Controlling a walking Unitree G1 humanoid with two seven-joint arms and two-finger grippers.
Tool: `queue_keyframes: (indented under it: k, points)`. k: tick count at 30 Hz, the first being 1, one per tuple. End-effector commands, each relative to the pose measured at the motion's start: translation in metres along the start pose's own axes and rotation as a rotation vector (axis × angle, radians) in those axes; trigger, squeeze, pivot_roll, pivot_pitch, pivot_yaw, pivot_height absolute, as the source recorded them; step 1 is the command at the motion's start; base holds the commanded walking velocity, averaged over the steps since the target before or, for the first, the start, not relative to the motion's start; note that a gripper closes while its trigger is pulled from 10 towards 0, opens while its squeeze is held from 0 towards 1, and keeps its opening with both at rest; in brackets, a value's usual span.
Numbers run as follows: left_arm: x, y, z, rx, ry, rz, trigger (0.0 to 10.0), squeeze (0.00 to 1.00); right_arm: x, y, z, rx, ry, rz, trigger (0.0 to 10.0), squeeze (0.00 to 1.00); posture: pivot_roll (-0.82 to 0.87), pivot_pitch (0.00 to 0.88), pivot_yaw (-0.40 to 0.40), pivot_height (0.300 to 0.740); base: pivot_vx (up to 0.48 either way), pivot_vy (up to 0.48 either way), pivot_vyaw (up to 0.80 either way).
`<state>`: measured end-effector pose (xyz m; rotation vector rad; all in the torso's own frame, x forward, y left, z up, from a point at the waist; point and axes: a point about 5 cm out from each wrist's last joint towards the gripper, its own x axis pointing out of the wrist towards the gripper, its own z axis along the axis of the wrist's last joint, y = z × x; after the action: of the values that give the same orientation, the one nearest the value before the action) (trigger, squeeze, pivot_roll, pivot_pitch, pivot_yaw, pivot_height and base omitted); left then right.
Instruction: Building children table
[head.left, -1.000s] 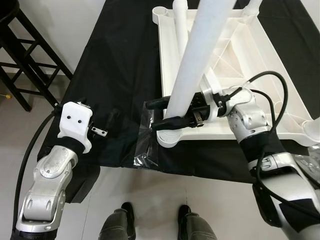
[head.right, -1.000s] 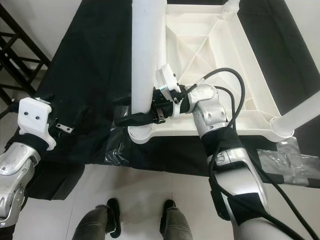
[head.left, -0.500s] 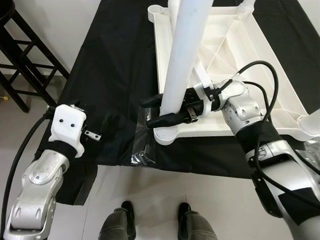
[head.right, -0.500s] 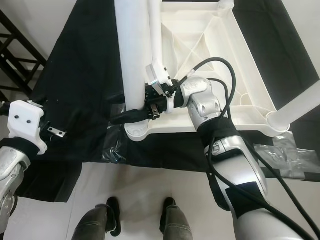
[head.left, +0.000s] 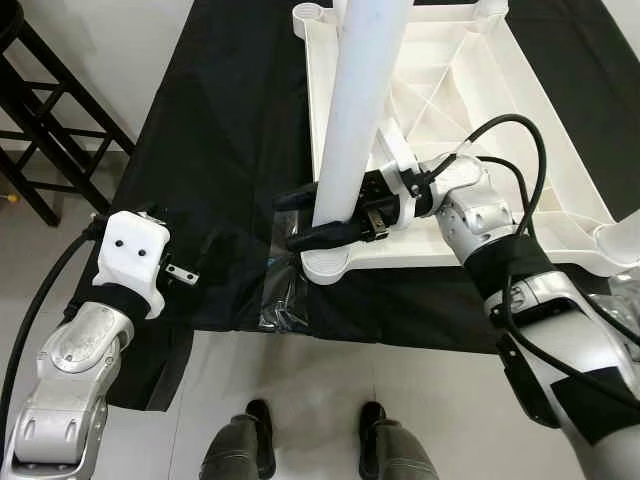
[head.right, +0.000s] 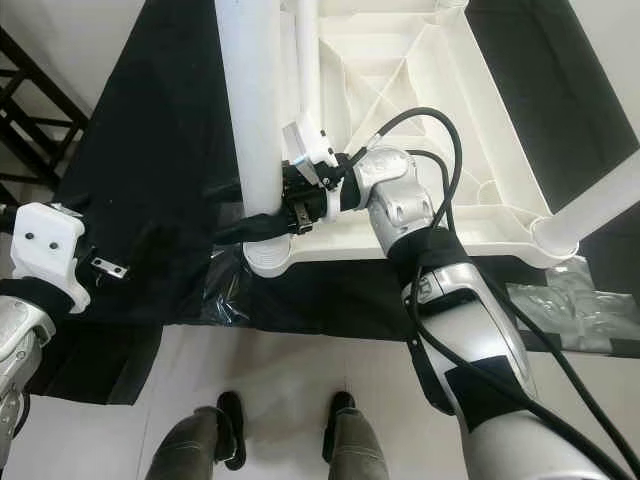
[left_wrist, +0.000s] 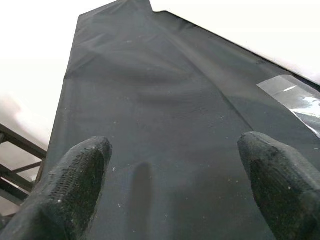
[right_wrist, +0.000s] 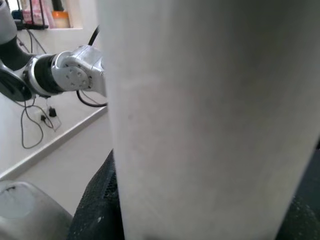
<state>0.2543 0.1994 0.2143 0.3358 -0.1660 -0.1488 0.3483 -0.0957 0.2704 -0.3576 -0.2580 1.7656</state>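
Observation:
A white children's table (head.left: 560, 150) lies upside down on a black cloth (head.left: 230, 130). A thick white leg (head.left: 360, 110) stands in the near left corner socket (head.left: 330, 265), leaning slightly. My right gripper (head.left: 300, 220) is shut on this leg just above the socket; in the right wrist view the leg (right_wrist: 210, 120) sits between the black fingers (right_wrist: 95, 210). My left gripper (left_wrist: 175, 185) hovers open over the bare cloth to the left, its fingers (left_wrist: 75, 185) wide apart, its white wrist housing (head.left: 130, 255) near the cloth's front edge. Other legs (head.right: 590, 215) stand at other corners.
Clear plastic wrap (head.left: 285, 295) lies on the cloth below the socket, and another sheet (head.right: 570, 305) lies at the front right. A black wooden stool (head.left: 40, 130) stands at the far left. Grey floor (head.left: 330, 380) and a person's feet (head.left: 250, 450) are at the front.
The leg in my right gripper has tipped from a clear rightward lean to nearly upright over the socket. The whole view has shifted a little; my left arm stays about where it was.

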Motion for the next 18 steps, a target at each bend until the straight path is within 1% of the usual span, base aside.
queue_keyframes:
  k: [1, 2, 4, 5, 6, 7, 8, 9, 10, 11, 12, 13, 14, 15, 16, 17, 18]
  points:
    - [-0.001, -0.001, -0.005, 0.0, 0.017, -0.015, 10.0, 0.0, -0.015, 0.024, -0.041, 0.121, 0.188, -0.071, 10.0, 0.0, 0.12, 0.378, 0.002, 0.74, 0.0, 0.0, 0.0]
    - [-0.001, -0.001, -0.005, 0.0, 0.017, -0.015, 10.0, 0.0, -0.015, 0.024, -0.041, 0.121, 0.188, -0.071, 10.0, 0.0, 0.12, 0.378, 0.002, 0.74, 0.0, 0.0, 0.0]
    - [0.001, -0.002, -0.005, -0.005, 0.014, -0.013, 10.0, 0.0, -0.012, 0.035, -0.045, 0.138, 0.27, -0.146, 10.0, 0.0, 0.1, 0.374, -0.008, 0.74, 0.0, 0.0, 0.0]
    - [0.002, -0.002, -0.006, -0.008, 0.011, -0.011, 10.0, 0.0, -0.007, 0.041, -0.049, 0.173, 0.308, -0.237, 10.0, 0.0, 0.08, 0.369, -0.02, 0.74, 0.0, 0.0, 0.0]
    - [0.002, -0.002, -0.006, -0.008, 0.011, -0.011, 10.0, 0.0, -0.007, 0.041, -0.049, 0.173, 0.308, -0.237, 10.0, 0.0, 0.08, 0.369, -0.02, 0.74, 0.0, 0.0, 0.0]
    - [0.003, -0.002, -0.006, -0.009, 0.009, -0.01, 10.0, 0.0, -0.001, 0.047, -0.052, 0.225, 0.335, -0.345, 10.0, 0.0, 0.08, 0.367, -0.024, 0.74, 0.0, 0.0, 0.0]
    - [0.004, -0.002, -0.006, -0.014, 0.006, -0.005, 10.0, 0.0, 0.008, 0.056, -0.06, 0.275, 0.363, -0.528, 10.0, 0.0, 0.07, 0.359, -0.037, 0.74, 0.0, 0.0, 0.0]
    - [0.004, -0.002, -0.006, -0.014, 0.006, -0.005, 10.0, 0.0, 0.008, 0.056, -0.06, 0.275, 0.363, -0.528, 10.0, 0.0, 0.07, 0.359, -0.037, 0.74, 0.0, 0.0, 0.0]
    - [0.005, -0.001, -0.006, -0.019, 0.001, 0.002, 10.0, 0.0, 0.016, 0.071, -0.067, 0.311, 0.382, -0.752, 10.0, 0.0, 0.07, 0.355, -0.039, 0.74, 0.0, 0.0, 0.0]
    - [0.006, -0.001, -0.006, -0.022, -0.001, 0.007, 10.0, 0.0, 0.02, 0.082, -0.071, 0.362, 0.366, -0.942, 10.0, 0.0, 0.07, 0.351, -0.032, 0.74, 0.0, 0.0, 0.0]
    - [0.007, -0.001, -0.006, -0.024, -0.003, 0.011, 10.0, 0.0, 0.023, 0.093, -0.074, 0.413, 0.338, -1.099, 10.0, 0.0, 0.07, 0.347, -0.028, 0.74, 0.0, 0.0, 0.0]
    - [0.007, -0.001, -0.006, -0.024, -0.003, 0.011, 10.0, 0.0, 0.023, 0.093, -0.074, 0.413, 0.338, -1.099, 10.0, 0.0, 0.07, 0.347, -0.028, 0.74, 0.0, 0.0, 0.0]
    - [0.008, -0.001, -0.006, -0.028, -0.005, 0.012, 10.0, 0.0, 0.026, 0.099, -0.076, 0.429, 0.332, -1.165, 10.0, 0.0, 0.07, 0.337, -0.02, 0.74, 0.0, 0.0, 0.0]
    - [0.008, -0.001, -0.006, -0.026, -0.008, 0.01, 10.0, 0.0, 0.027, 0.1, -0.077, 0.423, 0.319, -1.238, 10.0, 0.0, 0.07, 0.33, -0.012, 0.74, 0.0, 0.0, 0.0]
    - [0.008, -0.001, -0.006, -0.026, -0.008, 0.01, 10.0, 0.0, 0.027, 0.1, -0.077, 0.423, 0.319, -1.238, 10.0, 0.0, 0.07, 0.33, -0.012, 0.74, 0.0, 0.0, 0.0]
    - [0.011, -0.002, -0.005, -0.026, -0.017, 0.005, 10.0, 0.0, 0.025, 0.09, -0.075, 0.361, 0.273, -1.369, 10.0, 0.0, 0.07, 0.306, -0.003, 0.74, 0.0, 0.0, 0.0]
    - [0.011, -0.002, -0.005, -0.026, -0.017, 0.005, 10.0, 0.0, 0.025, 0.09, -0.075, 0.361, 0.273, -1.369, 10.0, 0.0, 0.07, 0.306, -0.003, 0.74, 0.0, 0.0, 0.0]
